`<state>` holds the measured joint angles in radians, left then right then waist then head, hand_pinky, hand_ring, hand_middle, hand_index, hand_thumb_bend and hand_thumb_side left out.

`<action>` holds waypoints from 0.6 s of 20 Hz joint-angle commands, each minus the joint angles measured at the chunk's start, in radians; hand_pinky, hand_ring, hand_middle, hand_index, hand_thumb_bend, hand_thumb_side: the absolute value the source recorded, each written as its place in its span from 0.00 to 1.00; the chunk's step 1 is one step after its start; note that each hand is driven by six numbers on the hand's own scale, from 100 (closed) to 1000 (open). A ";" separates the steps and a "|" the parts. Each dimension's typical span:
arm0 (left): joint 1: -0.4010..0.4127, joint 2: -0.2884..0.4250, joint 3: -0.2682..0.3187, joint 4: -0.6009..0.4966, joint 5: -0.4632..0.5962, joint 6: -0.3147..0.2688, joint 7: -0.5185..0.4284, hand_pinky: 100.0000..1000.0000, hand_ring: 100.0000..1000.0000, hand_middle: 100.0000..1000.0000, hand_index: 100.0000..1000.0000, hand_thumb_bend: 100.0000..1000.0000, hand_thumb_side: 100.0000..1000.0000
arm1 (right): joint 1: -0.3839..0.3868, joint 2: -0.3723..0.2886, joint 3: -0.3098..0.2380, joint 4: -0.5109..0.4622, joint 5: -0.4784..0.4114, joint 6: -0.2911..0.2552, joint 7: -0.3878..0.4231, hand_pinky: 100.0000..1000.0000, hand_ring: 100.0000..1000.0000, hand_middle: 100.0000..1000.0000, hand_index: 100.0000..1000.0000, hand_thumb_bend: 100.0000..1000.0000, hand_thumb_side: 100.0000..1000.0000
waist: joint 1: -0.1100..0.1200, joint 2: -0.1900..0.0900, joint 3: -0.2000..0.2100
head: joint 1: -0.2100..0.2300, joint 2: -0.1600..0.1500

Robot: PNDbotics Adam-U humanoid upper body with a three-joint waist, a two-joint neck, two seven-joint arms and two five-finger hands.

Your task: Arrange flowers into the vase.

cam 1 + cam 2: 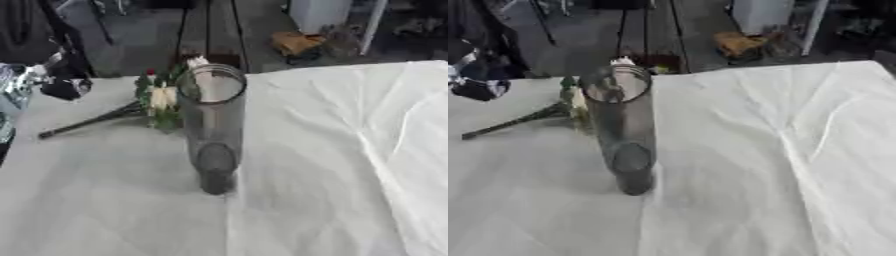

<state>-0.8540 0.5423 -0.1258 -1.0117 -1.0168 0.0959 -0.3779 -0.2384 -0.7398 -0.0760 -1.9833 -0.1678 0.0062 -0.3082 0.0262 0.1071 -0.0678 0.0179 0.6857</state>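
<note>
**Vase upright, flowers lying behind it**

We see a tall glass vase (213, 125) standing upright near the middle of the bench (332, 175), which is covered with a creased white cloth (798, 150). The vase is clear and greyish, with a round open mouth at the top and a thick base below; we can make out nothing inside it.

The flowers (160, 97) lie flat on the cloth just behind and to the left of the vase, not in it. We can tell green leaves, a pale yellow bloom and a small red bit near the top. A pale bloom also shows past the far rim of the vase, seen partly through the glass. Their dark stems (87, 122) run out to the left, towards the bench's left edge, and end on the cloth.

Our left hand (61, 80) comes in at the upper left, above the far left part of the bench, near the stems but apart from them. It shows as black and silver shapes, and we cannot tell whether its fingers are straight or curled. It touches neither the flowers nor the vase. Our right hand shows in neither view.

The right half of the bench carries only the cloth, folded in long ridges
</note>
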 commanded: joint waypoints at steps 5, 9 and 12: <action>-0.011 -0.012 0.009 0.057 -0.008 -0.020 -0.014 0.65 0.63 0.65 0.76 0.19 0.17 | -0.017 -0.012 -0.006 -0.015 -0.005 0.004 0.000 0.62 0.69 0.71 0.82 0.00 0.65 | -0.004 -0.004 -0.005 | 0.004 0.000; -0.006 -0.023 0.015 0.077 -0.012 -0.018 -0.010 0.66 0.64 0.66 0.77 0.21 0.17 | -0.021 -0.009 -0.004 -0.015 -0.006 0.003 0.003 0.62 0.69 0.71 0.82 0.00 0.65 | -0.005 -0.001 -0.009 | 0.005 -0.004; -0.005 -0.031 0.018 0.087 -0.018 -0.016 0.002 0.67 0.64 0.66 0.77 0.22 0.17 | -0.024 -0.007 -0.003 -0.015 -0.006 0.003 0.004 0.63 0.69 0.71 0.82 0.00 0.65 | -0.006 0.003 -0.014 | 0.007 -0.008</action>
<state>-0.8438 0.4977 -0.1203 -0.9185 -1.0275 0.0802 -0.3832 -0.2474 -0.7275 -0.0733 -1.9833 -0.1696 0.0087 -0.3065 0.0233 0.1208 -0.0824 0.0211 0.6837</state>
